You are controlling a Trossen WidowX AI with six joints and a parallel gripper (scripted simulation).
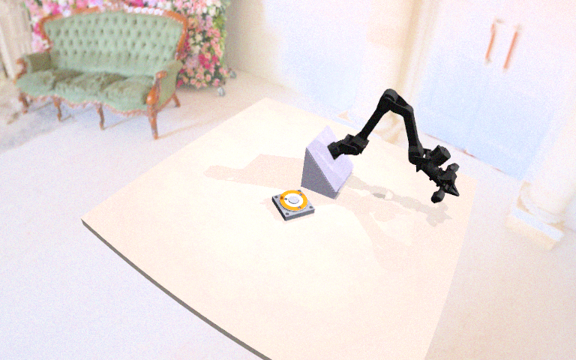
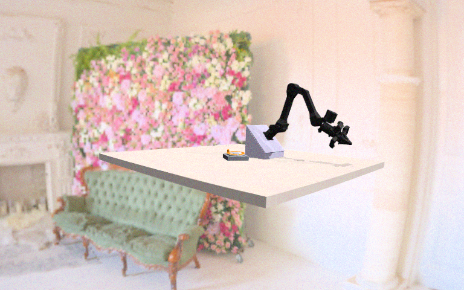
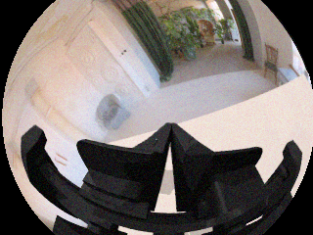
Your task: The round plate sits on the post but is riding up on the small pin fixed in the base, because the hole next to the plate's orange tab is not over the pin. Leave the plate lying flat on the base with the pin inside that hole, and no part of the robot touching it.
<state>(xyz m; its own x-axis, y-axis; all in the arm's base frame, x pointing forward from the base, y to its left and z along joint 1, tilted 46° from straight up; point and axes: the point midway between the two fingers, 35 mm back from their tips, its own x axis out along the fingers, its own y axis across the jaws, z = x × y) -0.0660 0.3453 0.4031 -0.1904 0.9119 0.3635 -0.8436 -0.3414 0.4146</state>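
Note:
The round plate (image 1: 304, 200) (image 2: 241, 153), orange with a white inner ring, sits around the grey post (image 1: 293, 199) on the square grey base (image 1: 292, 215) (image 2: 235, 157). Its orange tab (image 1: 282, 197) (image 2: 228, 150) stands up at the left edge in the top and exterior views. A small dark spot shows beside the tab in the top view. The pin cannot be made out, and the plate's tilt is too small to tell. My gripper (image 1: 457, 194) (image 2: 351, 144) (image 3: 170, 127) is shut and empty, in the air far to the right of the plate, touching nothing.
A lilac wedge-shaped block (image 1: 319, 172) (image 2: 255, 145) stands on the table (image 1: 238, 254) (image 2: 205, 171) just right of the base, with the arm mounted on its sloping face. The arm arches up and right from it. The table's right edge lies near the gripper.

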